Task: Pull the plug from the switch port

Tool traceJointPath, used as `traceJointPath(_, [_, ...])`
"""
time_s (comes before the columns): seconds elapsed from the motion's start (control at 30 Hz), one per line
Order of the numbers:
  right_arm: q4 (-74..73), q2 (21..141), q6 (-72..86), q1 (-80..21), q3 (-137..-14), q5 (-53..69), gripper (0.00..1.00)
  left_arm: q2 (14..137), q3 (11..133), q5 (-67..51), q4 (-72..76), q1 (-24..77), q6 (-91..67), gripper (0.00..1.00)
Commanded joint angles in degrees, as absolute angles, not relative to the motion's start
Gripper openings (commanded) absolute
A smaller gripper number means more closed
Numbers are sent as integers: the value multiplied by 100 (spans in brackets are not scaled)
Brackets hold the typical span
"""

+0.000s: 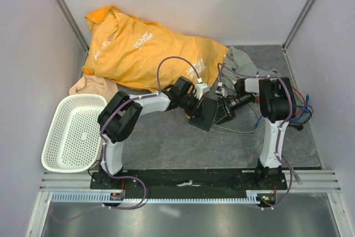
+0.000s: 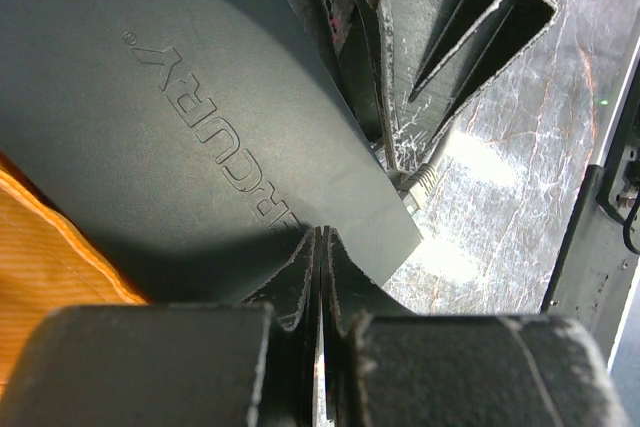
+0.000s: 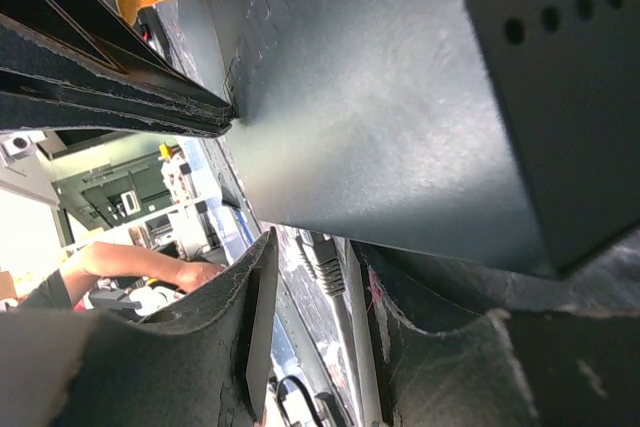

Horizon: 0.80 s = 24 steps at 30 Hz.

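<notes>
The switch (image 1: 204,114) is a flat matte-black box, lying on the table mat. My left gripper (image 1: 194,106) is shut on nothing; in the left wrist view the fingertips (image 2: 305,252) rest on the lettered slab (image 2: 180,117). A grey plug (image 2: 420,182) sits in the edge port at the slab's corner. My right gripper (image 1: 223,109) is open at that edge. In the right wrist view the grey plug (image 3: 322,262) and its cable lie between my open right gripper's (image 3: 315,242) fingers (image 3: 250,317), at the switch's edge, not clamped.
An orange shirt (image 1: 144,48) lies at the back, with a beige cloth (image 1: 91,85) to its left and a grey cloth (image 1: 244,59) to its right. A white basket (image 1: 72,131) stands at the left. Loose cables (image 1: 299,109) lie by the right wall.
</notes>
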<state>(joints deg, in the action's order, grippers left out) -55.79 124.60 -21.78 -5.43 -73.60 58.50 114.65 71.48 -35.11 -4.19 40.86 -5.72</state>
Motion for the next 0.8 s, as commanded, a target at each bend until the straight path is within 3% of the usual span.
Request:
traceJointPath(0.0, [-5159, 12665, -2628, -677, -7312, 4878, 42, 11672, 7216, -3287, -562, 4052, -519, 1])
traceJointPath(0.5, [-4782, 12700, -2215, -764, -7321, 4852, 33, 11663, 7181, -3270, -527, 4052, -501, 2])
traceJointPath(0.77, [-4781, 12762, -2066, -861, -7426, 4711, 13, 11689, 7163, -3234, -501, 4052, -475, 1])
